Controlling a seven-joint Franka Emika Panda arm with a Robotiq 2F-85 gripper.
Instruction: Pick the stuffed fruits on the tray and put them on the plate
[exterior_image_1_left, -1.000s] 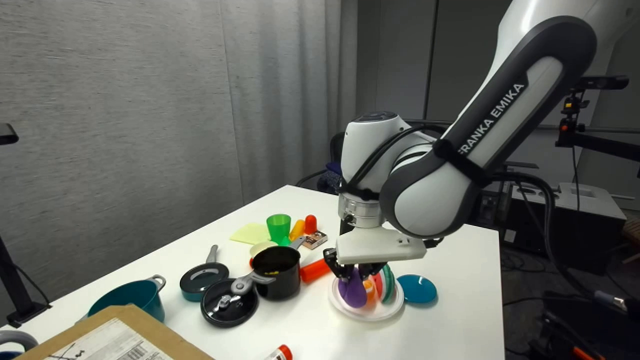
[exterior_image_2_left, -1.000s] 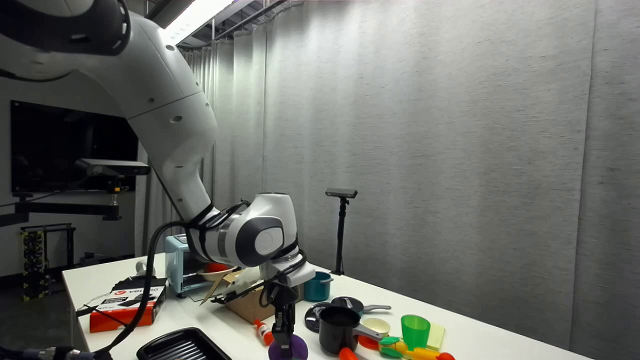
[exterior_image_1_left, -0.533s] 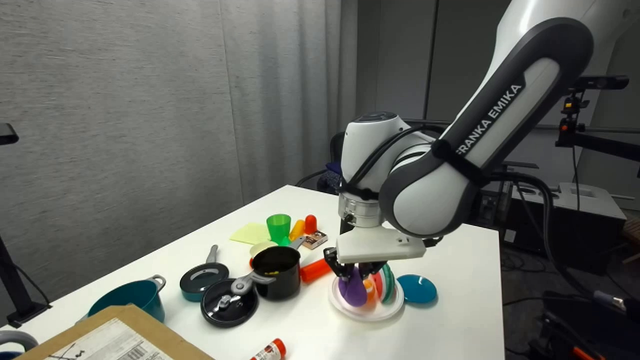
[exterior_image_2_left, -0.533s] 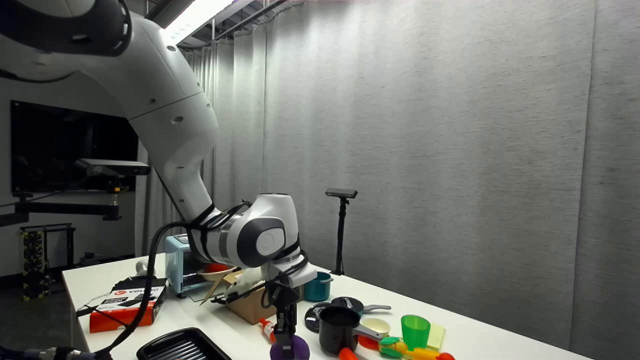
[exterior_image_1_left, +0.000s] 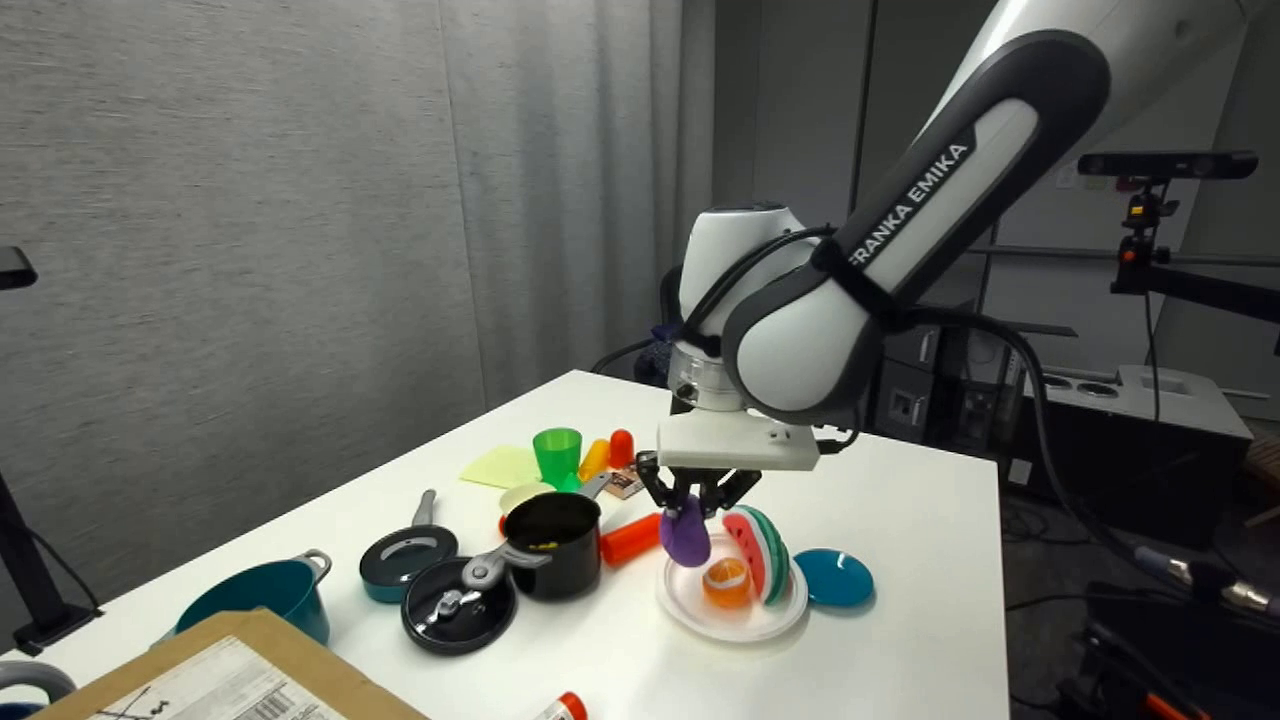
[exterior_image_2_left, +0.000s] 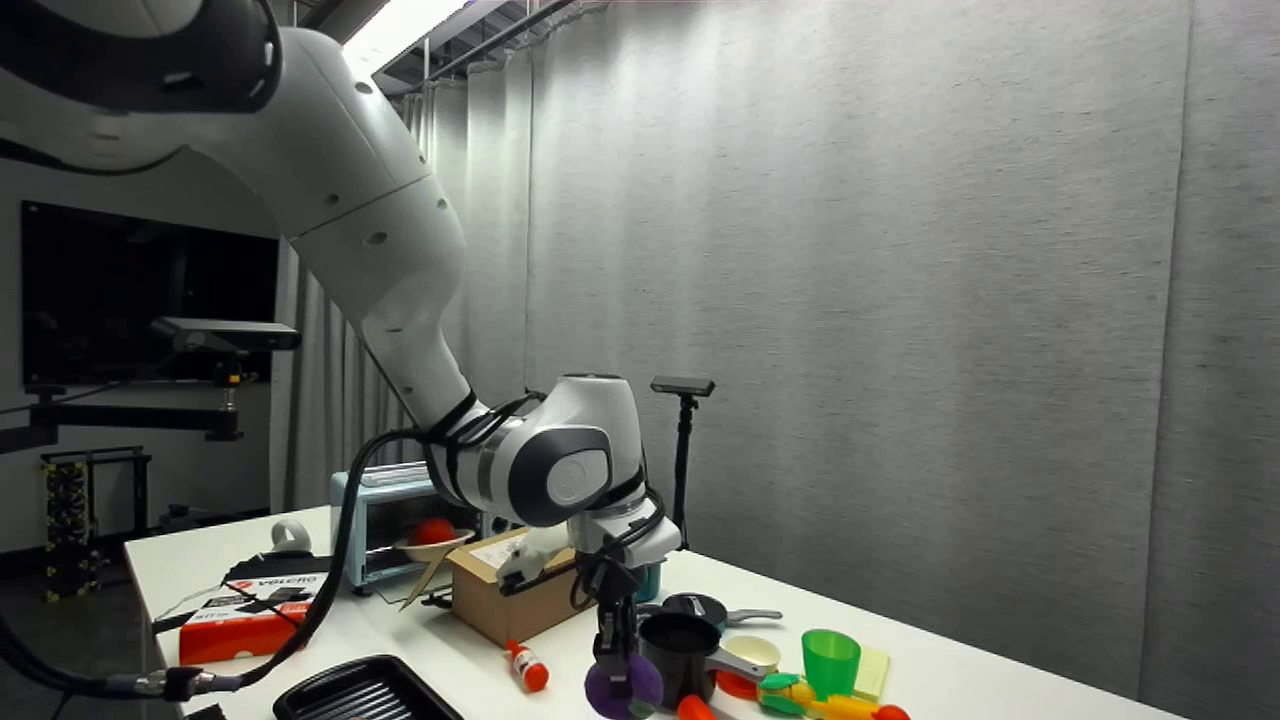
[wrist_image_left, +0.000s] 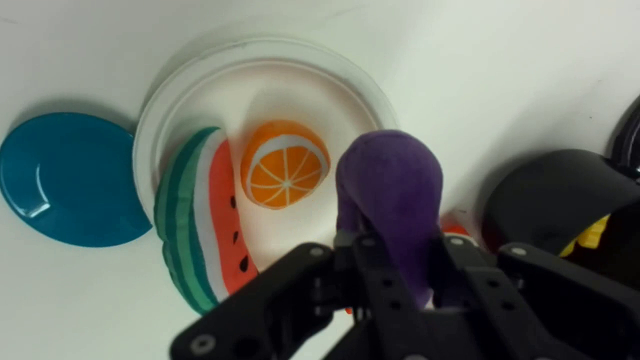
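My hand (exterior_image_1_left: 692, 506) is clamped on a purple plush toy (wrist_image_left: 392, 180), the fingers pressed against its narrow end while the fat, rounded end hangs down free. The toy seems to hang near the edge of a round white plate (wrist_image_left: 290, 92), on the side toward a black pot (exterior_image_1_left: 555, 575); how high above the plate it is, I cannot tell exactly. Two other plush fruits rest on the plate: an orange slice (wrist_image_left: 286, 167) near the middle, and a watermelon wedge (wrist_image_left: 207, 225) on the side nearest a blue dish (wrist_image_left: 72, 180). I take my step to be setting the purple toy down with them. To do it well, I should move inward, away from the pot, until the rounded end is over the bare part beside the orange slice; let go on the rim, the toy would probably roll out onto the white surface (exterior_image_1_left: 880, 660). Then I would lower slowly and straight until the soft end just yields, keep my wrist from turning, and part the fingers only as much as release needs, so neither nudges the orange slice. Rising straight up before any sideways move should leave all three settled.
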